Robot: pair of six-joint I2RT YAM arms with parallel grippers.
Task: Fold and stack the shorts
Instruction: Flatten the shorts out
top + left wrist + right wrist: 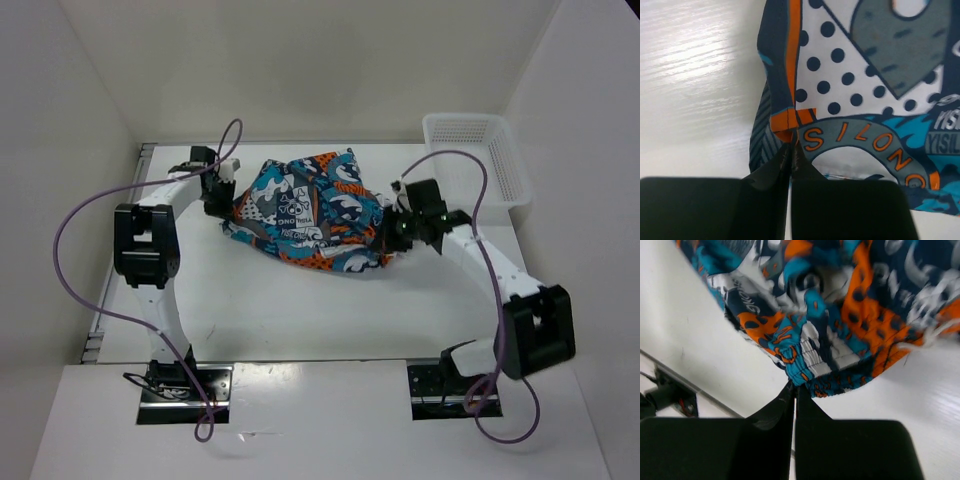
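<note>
The shorts [308, 213], printed in teal, orange, white, grey and black, lie bunched between my two grippers on the middle of the table. My left gripper [222, 203] is shut on the left edge of the shorts; in the left wrist view its fingertips [790, 150] pinch an orange-striped hem corner of the shorts [865, 65]. My right gripper [392, 232] is shut on the right edge; in the right wrist view its fingertips [795, 387] pinch the gathered elastic waistband of the shorts [805, 360]. The cloth sags between the two grips.
A white mesh basket [476, 155] stands at the back right of the white table [300, 320]. Purple cables loop from both arms. White walls close in the left, back and right sides.
</note>
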